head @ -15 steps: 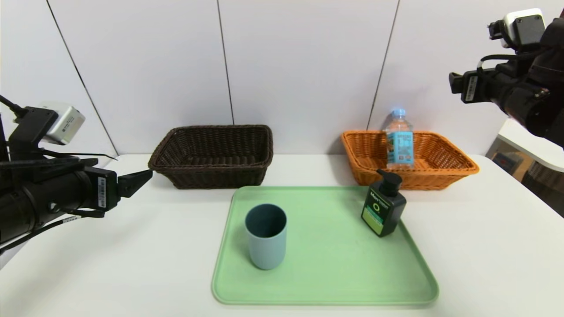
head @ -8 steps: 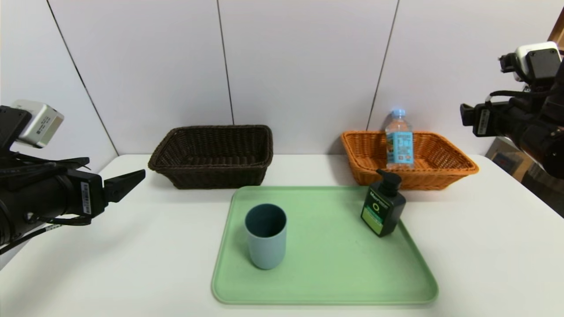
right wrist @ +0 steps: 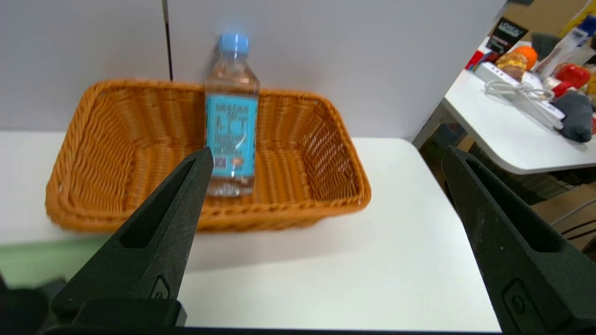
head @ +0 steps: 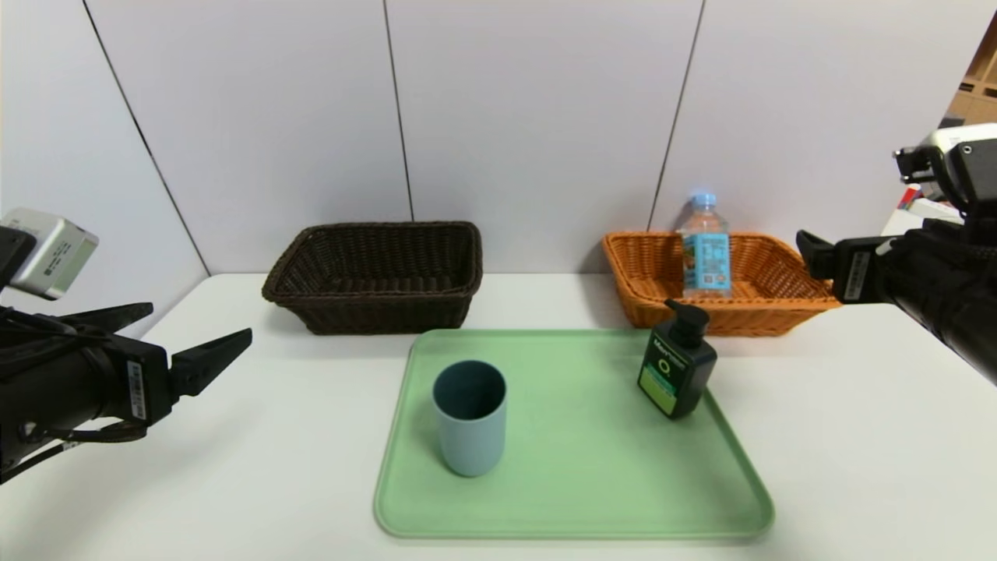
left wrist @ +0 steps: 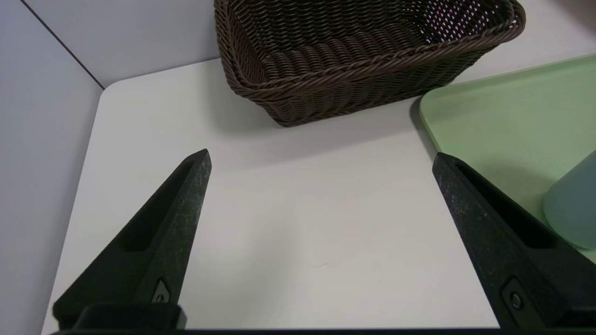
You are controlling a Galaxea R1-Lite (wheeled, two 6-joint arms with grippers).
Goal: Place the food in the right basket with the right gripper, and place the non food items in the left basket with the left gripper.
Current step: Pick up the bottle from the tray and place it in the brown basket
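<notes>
My left hand, the black two-fingered gripper (left wrist: 321, 153), is spread wide with nothing in it, near the dark brown woven wicker basket (head: 374, 300). Beyond, on the light green rectangular tray (head: 576, 499), stand the blue-grey handleless cup (head: 472, 436) and, farther off, the black pump bottle with a green label (head: 676, 370). My right black gripper (right wrist: 328, 151) is also wide and empty, near the orange wicker basket (head: 752, 318) where the clear blue-capped water bottle (head: 706, 261) stands. The food step looks finished; next I should bring my left hand around the cup.
</notes>
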